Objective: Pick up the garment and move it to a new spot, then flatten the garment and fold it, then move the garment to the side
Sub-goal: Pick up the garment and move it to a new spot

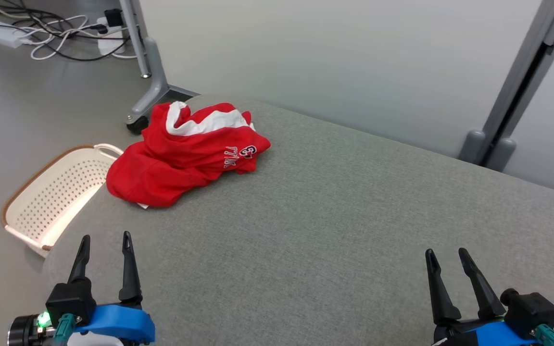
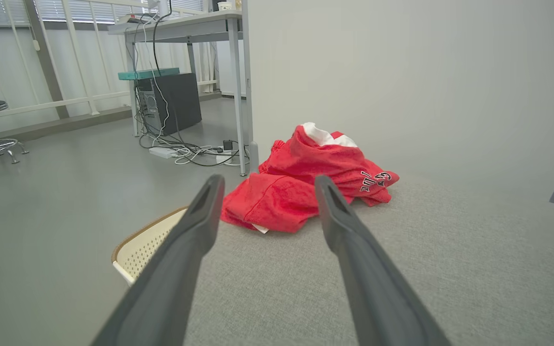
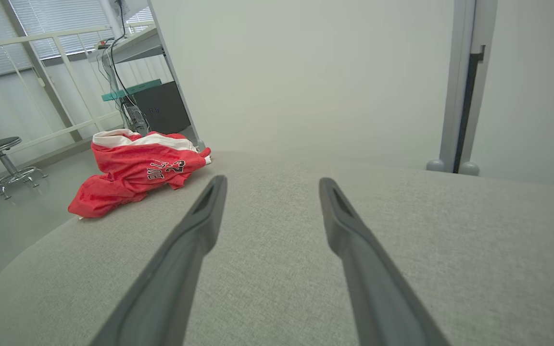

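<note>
Over on the far left, a white power strip and a tangle of cables (image 1: 60, 36) lie on the grey floor. Nearer, a cream perforated basket (image 1: 60, 192) with a brown rim stands on the floor, right up against the left edge of the table (image 1: 330, 216), which is covered in grey fabric.

The left gripper (image 1: 105, 236) hovers above the near left corner of the table. Its two dark fingers are spread wide with nothing between them, and they point toward the far side.

Ahead of it, at the far left corner of the table, lies the garment (image 1: 185, 154). It is a crumpled red heap with a white band along its upper folds and dark lettering with a number on the side facing right. Its lower left part reaches the table's edge just above the basket. Both grippers are well apart from it. Behind the garment, a grey caster leg (image 1: 154, 91) carries a pale partition that runs along the back of the table.

The middle of the table is bare fabric.

At the near right, the right gripper (image 1: 446, 251) hangs over the table. Its fingers are parted as well and hold nothing. Beyond it, at the far right, a grey post (image 1: 517, 91) rises behind the table.
</note>
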You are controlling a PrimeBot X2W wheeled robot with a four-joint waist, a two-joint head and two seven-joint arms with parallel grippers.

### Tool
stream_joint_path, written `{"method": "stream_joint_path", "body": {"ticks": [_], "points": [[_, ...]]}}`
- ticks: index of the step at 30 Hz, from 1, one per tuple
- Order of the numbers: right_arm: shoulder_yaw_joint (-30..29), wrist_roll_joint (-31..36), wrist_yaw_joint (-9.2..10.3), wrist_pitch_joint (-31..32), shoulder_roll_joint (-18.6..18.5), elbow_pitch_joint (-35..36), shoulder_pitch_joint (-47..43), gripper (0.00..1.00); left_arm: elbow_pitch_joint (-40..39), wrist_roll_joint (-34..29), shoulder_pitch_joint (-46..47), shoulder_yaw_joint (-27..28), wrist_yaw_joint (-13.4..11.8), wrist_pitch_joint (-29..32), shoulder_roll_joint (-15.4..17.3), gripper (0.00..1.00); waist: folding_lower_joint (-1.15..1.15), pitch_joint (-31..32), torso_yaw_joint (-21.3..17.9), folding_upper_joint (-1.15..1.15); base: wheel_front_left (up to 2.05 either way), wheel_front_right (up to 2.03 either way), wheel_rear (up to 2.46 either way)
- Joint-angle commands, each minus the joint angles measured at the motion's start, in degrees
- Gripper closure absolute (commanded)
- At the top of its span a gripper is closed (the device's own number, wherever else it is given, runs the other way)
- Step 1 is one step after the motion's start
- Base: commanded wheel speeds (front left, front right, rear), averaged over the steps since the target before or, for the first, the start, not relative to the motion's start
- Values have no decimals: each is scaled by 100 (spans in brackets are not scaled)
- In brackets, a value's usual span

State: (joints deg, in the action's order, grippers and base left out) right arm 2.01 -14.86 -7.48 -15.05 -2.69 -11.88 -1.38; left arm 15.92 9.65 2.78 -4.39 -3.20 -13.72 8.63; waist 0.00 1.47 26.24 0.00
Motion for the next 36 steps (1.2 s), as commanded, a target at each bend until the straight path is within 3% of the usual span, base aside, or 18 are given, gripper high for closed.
{"method": "stream_joint_path", "body": {"ticks": [1,18,25,36], "points": [[8,-19,-3,-21,-35,6,14,0,-21,33,-10,15,-35,-22,20,0,0,-83,153,0,0,0,0],[108,99,-3,-20,-36,-16,152,0,-85,253,19,162,-128,-101,0,0,0,-249,279,0,0,0,0],[81,310,-3,-20,-36,110,302,0,60,474,548,379,-2,-129,146,0,0,-530,-107,0,0,0,0],[-40,802,-3,96,-36,576,829,0,435,805,2095,1047,77,-150,673,0,0,-1549,-1118,0,0,0,0]]}}
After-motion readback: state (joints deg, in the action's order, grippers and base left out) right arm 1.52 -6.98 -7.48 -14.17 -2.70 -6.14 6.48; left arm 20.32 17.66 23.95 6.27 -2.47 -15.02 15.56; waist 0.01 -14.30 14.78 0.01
